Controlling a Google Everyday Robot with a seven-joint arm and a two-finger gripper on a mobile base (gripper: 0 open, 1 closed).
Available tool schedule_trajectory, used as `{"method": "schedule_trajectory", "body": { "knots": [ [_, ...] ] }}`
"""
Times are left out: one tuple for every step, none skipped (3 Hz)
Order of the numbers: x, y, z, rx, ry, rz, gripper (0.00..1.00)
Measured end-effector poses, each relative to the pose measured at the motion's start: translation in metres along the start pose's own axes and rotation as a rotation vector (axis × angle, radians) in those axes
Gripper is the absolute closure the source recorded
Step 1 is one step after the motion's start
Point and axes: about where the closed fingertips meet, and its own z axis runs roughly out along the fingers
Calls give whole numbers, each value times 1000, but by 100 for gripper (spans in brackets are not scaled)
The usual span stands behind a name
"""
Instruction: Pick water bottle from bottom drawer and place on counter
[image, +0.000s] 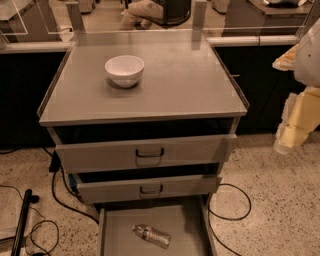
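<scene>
The water bottle (151, 236) lies flat in the pulled-out bottom drawer (186, 224), exposed for grasping; the gripper (292, 131) hangs right of the counter (190, 82), and it is open.

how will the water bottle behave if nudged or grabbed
The water bottle lies on its side on the flat bottom drawer, so it likely rolls. Its clear plastic probably flexes when squeezed. The end effector is at the right edge.

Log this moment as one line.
water bottle: lying in open bottom drawer, not yet picked | gripper: right of counter, apart from bottle | white bowl: on counter
</scene>
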Motion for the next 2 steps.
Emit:
{"method": "schedule_trajectory", "body": {
  "knots": [
    [0,0,0,0,0,0,0],
    [-3,6,11,-28,-19,6,0]
  ]
}}
